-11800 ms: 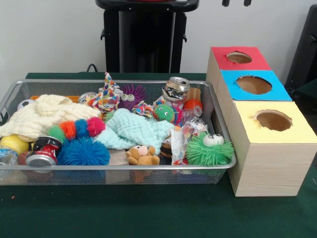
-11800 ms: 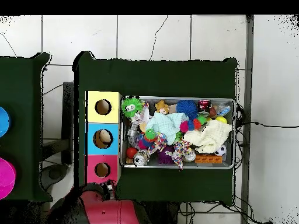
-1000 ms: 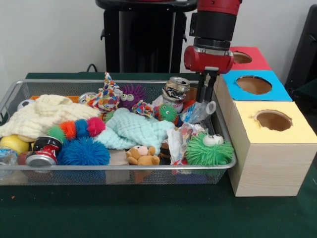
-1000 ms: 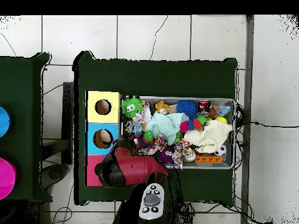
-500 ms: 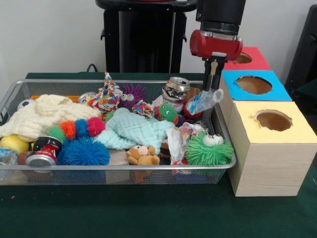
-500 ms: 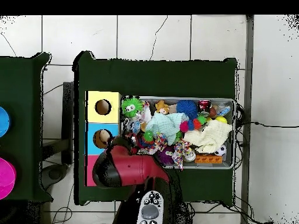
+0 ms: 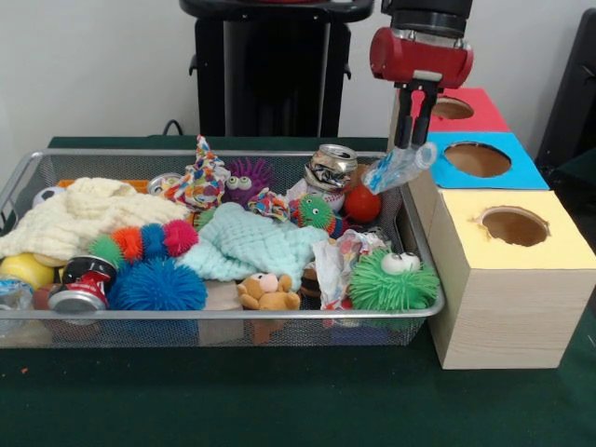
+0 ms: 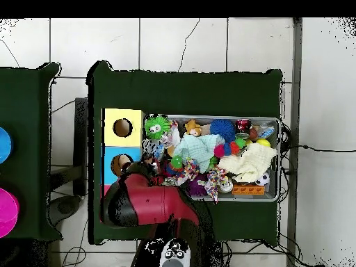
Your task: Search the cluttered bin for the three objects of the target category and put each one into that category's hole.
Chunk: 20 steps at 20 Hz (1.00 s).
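Note:
My gripper [image 7: 411, 142] hangs from the red arm head and is shut on a see-through bluish bottle [image 7: 399, 168]. The bottle tilts, lifted clear of the clutter above the right end of the wire mesh bin [image 7: 214, 331], beside the wooden boxes. The red-faced hole [image 7: 450, 108] lies just behind and to the right of the gripper. In the overhead view the red arm [image 8: 146, 205] covers most of the gripper and the red box; the bin's rim [image 8: 279, 160] shows. Another bluish-clear thing [image 7: 13, 294] lies at the bin's front left corner.
The blue-faced hole [image 7: 477, 158] and the yellow-faced hole [image 7: 514, 225] are nearer the camera. The bin holds a crushed can [image 7: 331, 169], a red ball [image 7: 363, 203], a green spiky toy [image 7: 391, 284], a mint cloth [image 7: 256, 244], a cream cloth [image 7: 84, 216] and a blue spiky ball [image 7: 158, 287].
The gripper has risen out of the bin with the bottle and moved right, towards the boxes. At the earliest frames the arm was drawn back and the gripper empty.

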{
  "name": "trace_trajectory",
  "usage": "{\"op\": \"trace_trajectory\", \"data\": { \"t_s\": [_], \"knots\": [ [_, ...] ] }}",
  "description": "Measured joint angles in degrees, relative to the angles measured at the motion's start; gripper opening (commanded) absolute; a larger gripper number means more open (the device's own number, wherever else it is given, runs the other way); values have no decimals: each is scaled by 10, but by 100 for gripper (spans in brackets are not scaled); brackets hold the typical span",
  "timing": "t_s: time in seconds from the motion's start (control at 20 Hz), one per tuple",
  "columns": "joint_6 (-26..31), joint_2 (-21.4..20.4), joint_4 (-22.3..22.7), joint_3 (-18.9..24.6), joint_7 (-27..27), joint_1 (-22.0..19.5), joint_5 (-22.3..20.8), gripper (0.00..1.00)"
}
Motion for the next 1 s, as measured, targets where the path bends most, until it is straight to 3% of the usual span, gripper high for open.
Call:
{"op": "trace_trajectory", "data": {
  "t_s": [0.45, 1.0],
  "knots": [
    [57, -37, 1, -16, 0, 53, 22, 0],
    [81, -61, 1, -32, 0, 75, 36, 0]
  ]
}}
